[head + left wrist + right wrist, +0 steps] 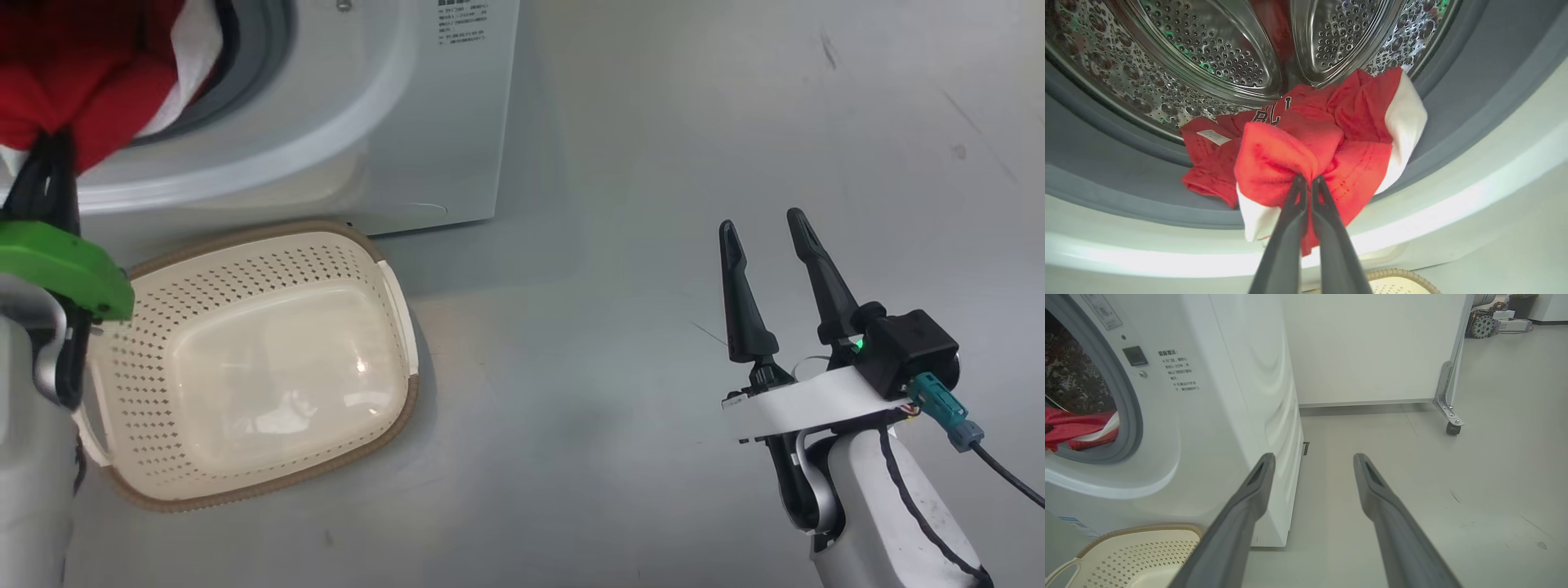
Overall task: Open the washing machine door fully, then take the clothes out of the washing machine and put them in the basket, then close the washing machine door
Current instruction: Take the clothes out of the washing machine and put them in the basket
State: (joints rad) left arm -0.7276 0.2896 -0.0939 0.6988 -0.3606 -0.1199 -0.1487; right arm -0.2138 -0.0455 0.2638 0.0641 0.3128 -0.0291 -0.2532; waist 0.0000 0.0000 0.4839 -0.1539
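I'm pinching the clothes (1290, 151) at the mouth of the washing machine (392, 122), left gripper (1308, 179) clamped on red fabric, with the basket (245, 245) sitting below for the drop. The right gripper (761, 220) is idling, fingers apart, out of the way.

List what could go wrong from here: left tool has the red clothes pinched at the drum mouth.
1. The left tool pinches just a bunched fold of the clothes; it might slip out under the bundle's weight.
2. The bundle drapes over the grey gasket and could drag or snag there.
3. The basket is small and low; trailing cloth may land on the floor.
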